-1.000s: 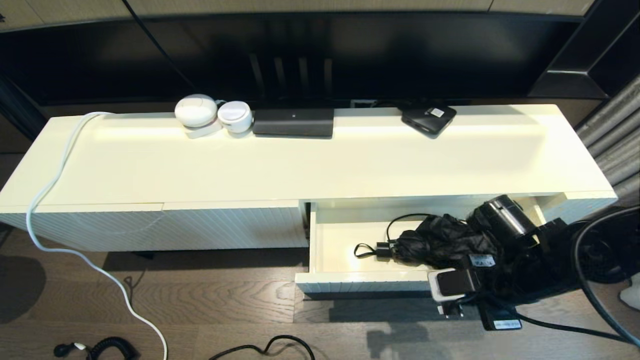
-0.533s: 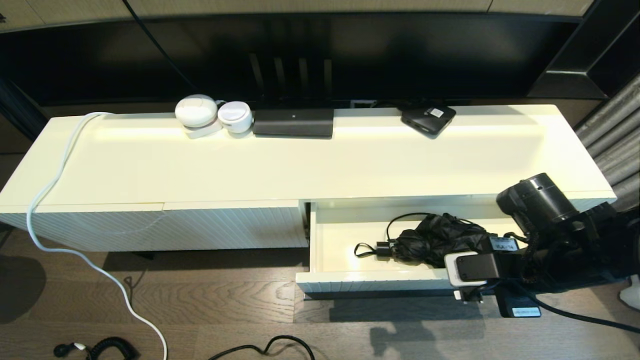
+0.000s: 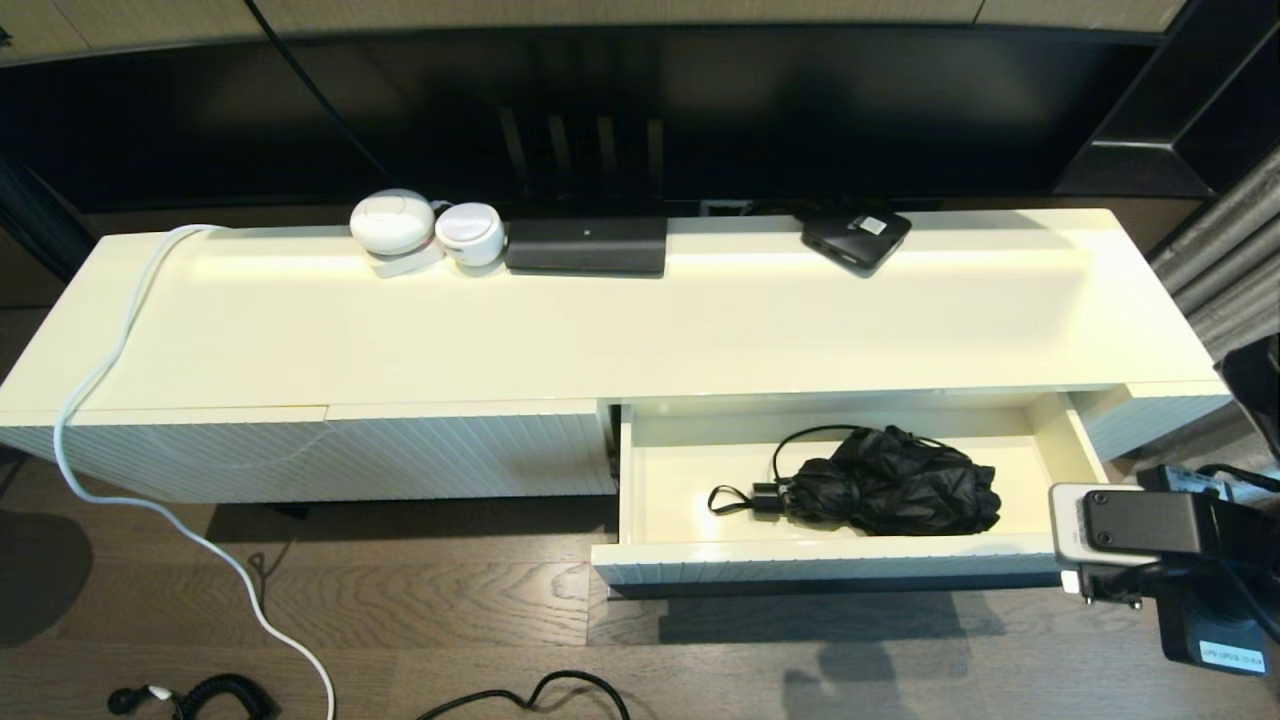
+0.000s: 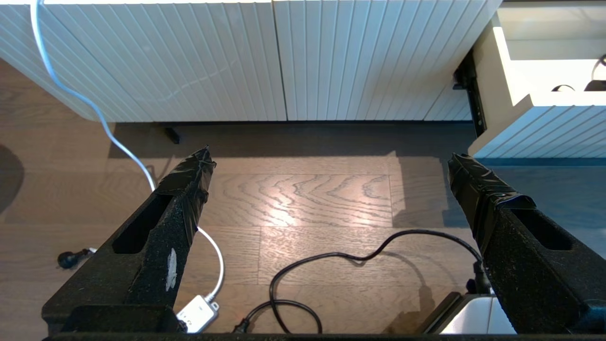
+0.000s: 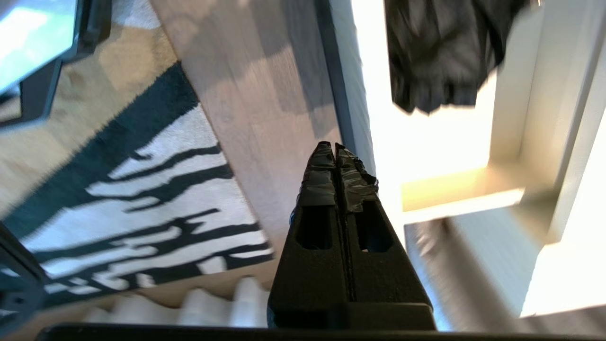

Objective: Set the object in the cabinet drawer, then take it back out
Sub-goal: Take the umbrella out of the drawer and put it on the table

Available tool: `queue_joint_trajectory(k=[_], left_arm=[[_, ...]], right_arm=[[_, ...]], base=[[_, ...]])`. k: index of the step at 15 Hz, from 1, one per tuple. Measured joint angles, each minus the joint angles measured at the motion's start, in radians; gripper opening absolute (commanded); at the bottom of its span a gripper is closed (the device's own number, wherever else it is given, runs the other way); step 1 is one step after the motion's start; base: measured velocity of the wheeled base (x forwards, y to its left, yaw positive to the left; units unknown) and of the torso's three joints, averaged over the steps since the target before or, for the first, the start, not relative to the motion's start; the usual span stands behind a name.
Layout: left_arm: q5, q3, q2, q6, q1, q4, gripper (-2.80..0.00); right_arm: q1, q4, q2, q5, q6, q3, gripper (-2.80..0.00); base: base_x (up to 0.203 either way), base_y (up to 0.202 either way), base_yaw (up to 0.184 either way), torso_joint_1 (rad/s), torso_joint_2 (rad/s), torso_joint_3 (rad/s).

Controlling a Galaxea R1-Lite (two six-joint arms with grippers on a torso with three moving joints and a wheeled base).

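Observation:
The cabinet drawer stands pulled out at the right of the white cabinet, its cream inside in full view. A black folded umbrella with a thin wrist strap lies in it, toward the right half. My right arm hangs outside the drawer, past its right front corner. The right gripper is shut with nothing in it, pointing over the floor beside the drawer, and the umbrella lies beyond it. My left gripper is open over bare floor, left of the drawer's ribbed front.
The shut ribbed front without a handle fills the cabinet's left half. Two white round devices, a black box and a small black box sit at the back of the top. Cables lie on the floor. A striped rug lies to the right.
My right arm has drawn back out of the drawer, to the right and toward me. The umbrella stays lying in the drawer, now fully uncovered.

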Motion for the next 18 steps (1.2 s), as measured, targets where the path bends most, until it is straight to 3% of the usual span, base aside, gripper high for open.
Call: queue_joint_trajectory(k=[4,7,9,12,18], left_arm=[[0.000,0.000,0.000,0.000,0.000,0.000,0.00],[0.000,0.000,0.000,0.000,0.000,0.000,0.00],[0.000,0.000,0.000,0.000,0.000,0.000,0.00],[0.000,0.000,0.000,0.000,0.000,0.000,0.00],[0.000,0.000,0.000,0.000,0.000,0.000,0.00]], right_arm=[[-0.038,-0.116,0.041,0.000,0.196,0.002,-2.80],[-0.004,-0.177,0.131,-0.001,0.400,-0.026,-2.80],[0.019,-0.182,0.183,-0.001,0.490,-0.057,-2.80],[0.039,-0.200,0.275,-0.002,0.567,-0.108,-2.80],[0.028,-0.297,0.393,-0.049,0.635,-0.127,-2.80]], base=[[0.000,0.000,0.000,0.000,0.00,0.000],[0.000,0.000,0.000,0.000,0.00,0.000],[0.000,0.000,0.000,0.000,0.00,0.000],[0.000,0.000,0.000,0.000,0.00,0.000],[0.000,0.000,0.000,0.000,0.00,0.000]])
